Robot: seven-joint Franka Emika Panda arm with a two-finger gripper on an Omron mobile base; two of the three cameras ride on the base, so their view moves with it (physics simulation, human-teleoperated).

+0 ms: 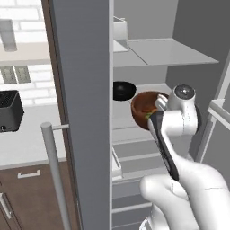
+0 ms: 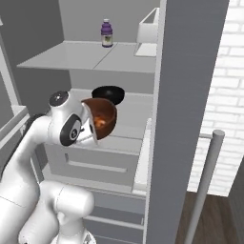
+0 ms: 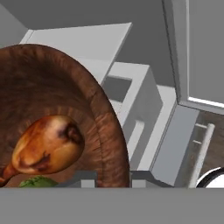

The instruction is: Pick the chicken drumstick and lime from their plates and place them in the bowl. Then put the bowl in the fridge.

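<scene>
bowl (image 3: pixel 98 113) gripped at rim | drumstick (image 3: pixel 46 146), probably lime (image 3: pixel 37 182) inside

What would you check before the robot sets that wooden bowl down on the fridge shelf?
1. Chicken drumstick inside the bowl: ok.
2. Lime in the bowl: ok, a green edge shows beside the drumstick.
3. Gripper astride the bowl's rim: ok.
4. Fridge door open: ok.
5. Bowl level: not ok, it is tilted.
6. Room on the shelf beside the black bowl: ok.
</scene>
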